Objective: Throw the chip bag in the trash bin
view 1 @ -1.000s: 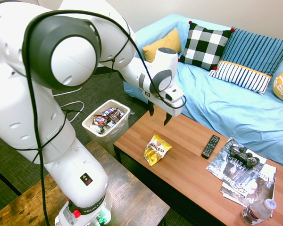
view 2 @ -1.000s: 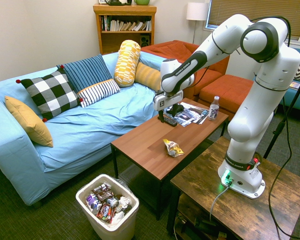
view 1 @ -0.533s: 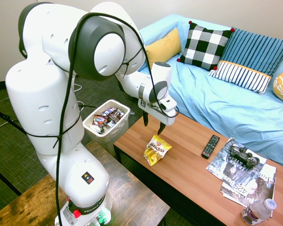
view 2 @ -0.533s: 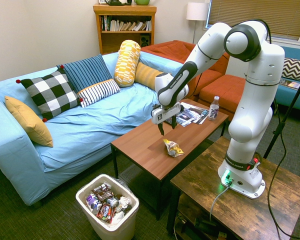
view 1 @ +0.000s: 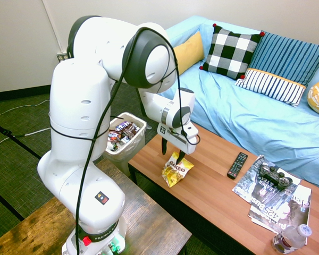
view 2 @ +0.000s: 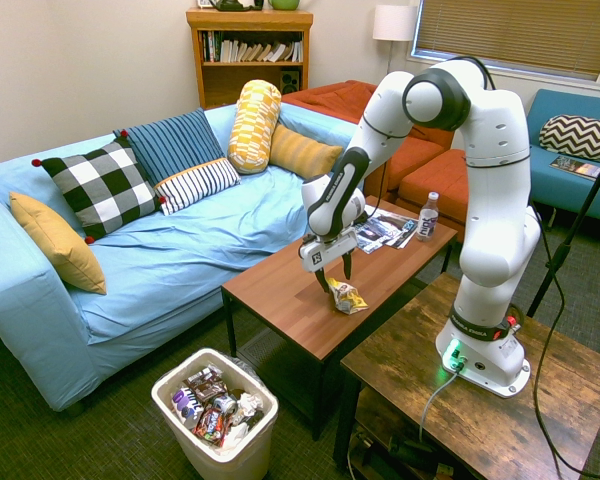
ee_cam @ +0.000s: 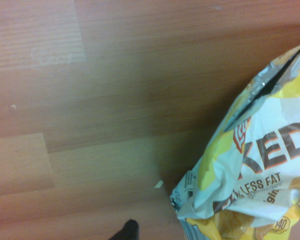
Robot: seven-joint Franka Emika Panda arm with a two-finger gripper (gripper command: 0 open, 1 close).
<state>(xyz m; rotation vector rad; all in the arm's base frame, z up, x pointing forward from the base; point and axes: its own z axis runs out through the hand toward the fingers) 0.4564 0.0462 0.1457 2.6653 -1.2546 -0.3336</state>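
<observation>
A: The chip bag (view 1: 176, 169) is seen lying on the wooden coffee table (view 1: 212, 191), near the table end closest to the trash bin (view 1: 122, 139). Its yellow face and dark "BAKED" lettering are turned upward.

B: Is it being held?

A: No grip is shown. The gripper (view 1: 170, 151) is pointed steeply downward at the upper end of the bag, and its two dark fingers are spread wide, with nothing between them. In the second exterior view the gripper (view 2: 331, 279) is placed just over the bag (view 2: 347, 296); whether the fingertips are touching the foil cannot be told.

B: What is given by the wrist view?

A: The bag (ee_cam: 255, 175) is shown close up, crinkled, with its torn silver mouth gaping open and a small crumb on the wood (ee_cam: 90, 100) beside it.

B: And the bin?

A: It is stood on the dark carpet beside the table's end, below the table top, and is filled with dark candy wrappers (view 2: 212, 402).

B: What else is laid on the table?

A: A remote control (view 1: 237, 164), a game controller (view 1: 273, 174) resting on magazines (view 1: 279, 204), and a water bottle (view 1: 290, 239) are found toward the far end, well apart from the bag.
</observation>
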